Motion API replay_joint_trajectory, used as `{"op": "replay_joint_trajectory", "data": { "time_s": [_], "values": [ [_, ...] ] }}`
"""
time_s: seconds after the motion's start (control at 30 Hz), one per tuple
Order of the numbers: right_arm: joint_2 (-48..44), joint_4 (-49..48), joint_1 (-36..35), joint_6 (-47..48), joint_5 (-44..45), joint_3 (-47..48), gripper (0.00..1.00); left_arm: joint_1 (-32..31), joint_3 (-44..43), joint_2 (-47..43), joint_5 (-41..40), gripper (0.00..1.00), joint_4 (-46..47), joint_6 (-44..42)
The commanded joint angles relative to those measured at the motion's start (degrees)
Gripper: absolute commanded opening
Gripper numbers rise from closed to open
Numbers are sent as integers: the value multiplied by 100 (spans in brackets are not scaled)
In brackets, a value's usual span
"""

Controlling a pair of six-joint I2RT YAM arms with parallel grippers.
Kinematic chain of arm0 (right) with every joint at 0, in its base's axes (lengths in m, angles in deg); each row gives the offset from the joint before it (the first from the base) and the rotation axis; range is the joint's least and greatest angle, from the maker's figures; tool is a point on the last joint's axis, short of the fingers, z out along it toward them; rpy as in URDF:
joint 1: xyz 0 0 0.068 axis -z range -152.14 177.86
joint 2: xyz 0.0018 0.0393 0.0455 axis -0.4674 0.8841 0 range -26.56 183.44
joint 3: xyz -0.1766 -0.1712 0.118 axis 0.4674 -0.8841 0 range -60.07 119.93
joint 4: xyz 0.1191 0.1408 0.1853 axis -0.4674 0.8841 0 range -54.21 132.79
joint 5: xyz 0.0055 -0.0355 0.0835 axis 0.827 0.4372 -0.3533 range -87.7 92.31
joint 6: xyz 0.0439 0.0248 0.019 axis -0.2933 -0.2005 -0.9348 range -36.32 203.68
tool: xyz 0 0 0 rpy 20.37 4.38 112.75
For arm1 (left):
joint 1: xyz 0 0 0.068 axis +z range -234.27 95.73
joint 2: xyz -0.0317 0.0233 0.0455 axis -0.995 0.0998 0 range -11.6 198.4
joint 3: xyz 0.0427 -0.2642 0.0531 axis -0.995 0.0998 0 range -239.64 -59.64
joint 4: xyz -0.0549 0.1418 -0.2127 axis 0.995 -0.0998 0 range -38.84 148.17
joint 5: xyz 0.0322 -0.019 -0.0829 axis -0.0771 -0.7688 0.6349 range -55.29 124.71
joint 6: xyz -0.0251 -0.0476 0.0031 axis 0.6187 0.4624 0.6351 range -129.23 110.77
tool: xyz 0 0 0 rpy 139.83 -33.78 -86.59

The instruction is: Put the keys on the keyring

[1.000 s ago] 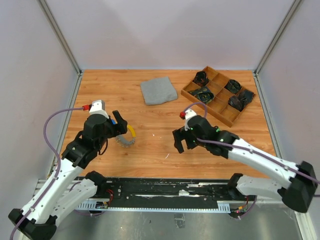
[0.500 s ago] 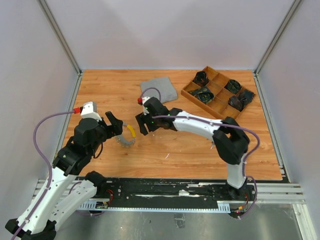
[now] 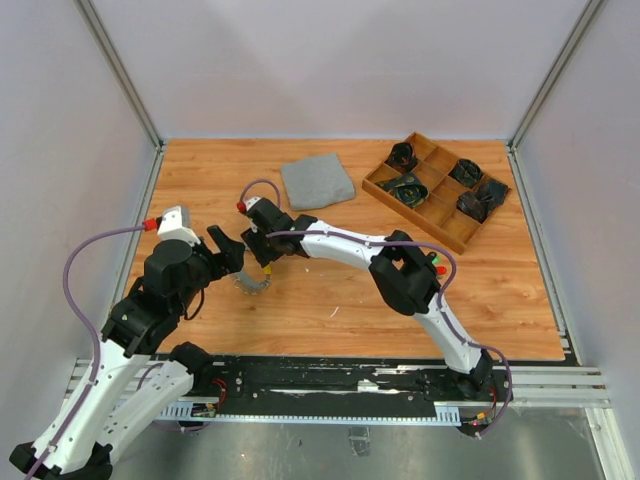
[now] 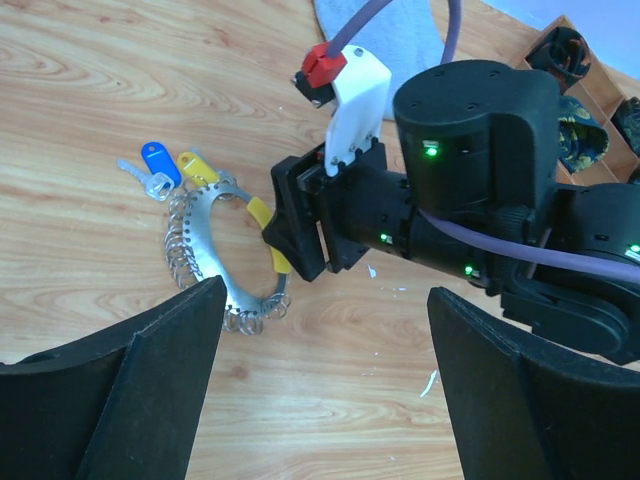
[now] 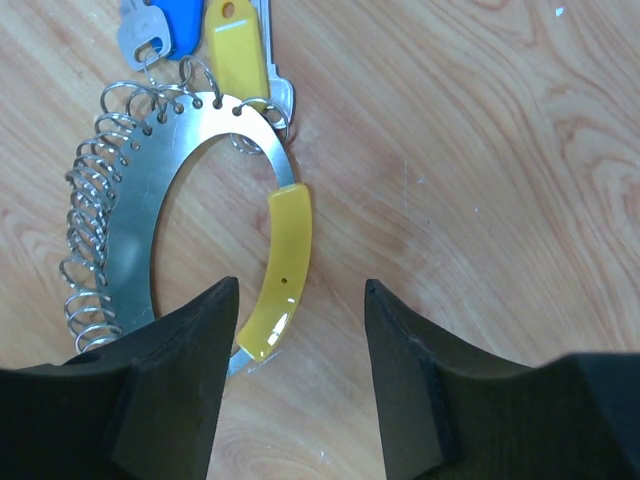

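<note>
The keyring (image 5: 135, 225) is a flat silvery oval lined with small wire loops, with a yellow plastic section (image 5: 281, 268). It lies on the wooden table, seen also as the keyring (image 4: 206, 240) and the keyring (image 3: 252, 285). Two keys hang at its far end, a blue-headed key (image 5: 183, 24) and a yellow-headed key (image 5: 235, 52). My right gripper (image 5: 300, 292) is open just above the table, its fingers astride the yellow section, which lies nearer the left finger. My left gripper (image 4: 325, 300) hovers wide open a little to the left of the ring, holding nothing.
A folded grey cloth (image 3: 317, 181) lies at the back centre. A wooden compartment tray (image 3: 430, 228) with dark items stands at the back right. The right arm stretches across the table's middle, its wrist (image 4: 470, 130) close in front of the left gripper.
The right arm has swung left from the table's middle to the keyring, and its jaws have narrowed around the yellow section. The left gripper has drawn back slightly, still wide open.
</note>
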Motion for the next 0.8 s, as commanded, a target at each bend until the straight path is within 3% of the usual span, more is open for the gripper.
{"op": "replay_joint_trajectory", "data": {
  "time_s": [0.0,0.2,0.5,0.77],
  "values": [
    [302,307,-135,262,473,357,51,3,-76,-79,59,87,-3,85],
    [430,341,-199,388,570,392,42,7,-61,-92,44,87,-13,90],
    [275,-55,-354,445,386,46,45,3,0,-72,68,87,28,101],
    [234,257,-352,368,802,-261,23,8,84,-61,116,87,68,176]
  ]
}}
